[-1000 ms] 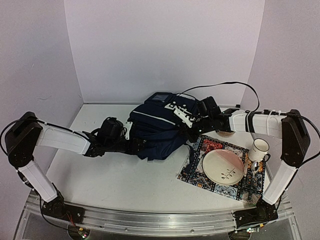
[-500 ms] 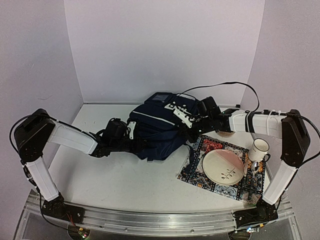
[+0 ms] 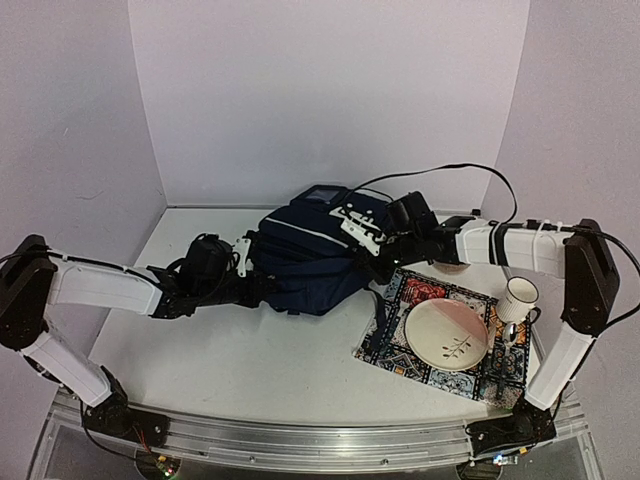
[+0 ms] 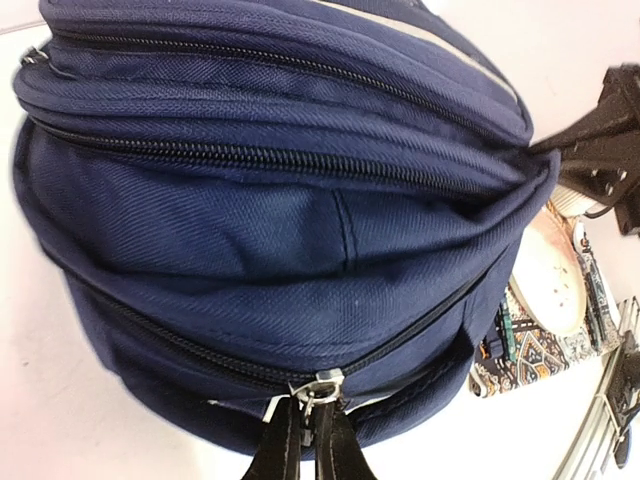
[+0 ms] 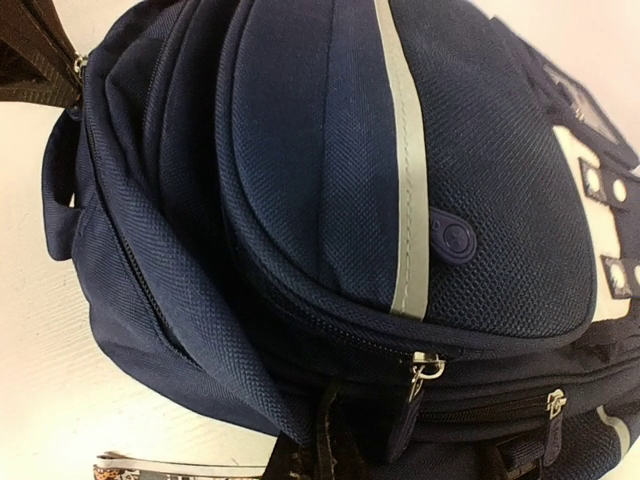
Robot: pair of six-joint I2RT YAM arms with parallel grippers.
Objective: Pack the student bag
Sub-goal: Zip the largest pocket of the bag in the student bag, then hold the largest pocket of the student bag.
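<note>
The student bag (image 3: 310, 255), dark navy with white trim, lies on its side at the table's middle back. It fills the left wrist view (image 4: 270, 200) and the right wrist view (image 5: 330, 200). My left gripper (image 3: 258, 288) is at the bag's left lower edge. Its fingers (image 4: 312, 430) are shut on the metal zip pull (image 4: 318, 386) of the lowest zip. My right gripper (image 3: 386, 258) is at the bag's right side, shut on a fold of the bag's fabric (image 5: 320, 440), beside another zip pull (image 5: 426, 368). What is inside the bag is hidden.
A patterned mat (image 3: 400, 345) lies to the right of the bag with a cream plate (image 3: 446, 335) on it. A white mug (image 3: 517, 298) stands at the mat's far right. White walls close in the back and both sides.
My left gripper has drawn back to the left with the zip pull, and the bag's lower left side has stretched and shifted left. The right gripper has lifted slightly with its hold.
</note>
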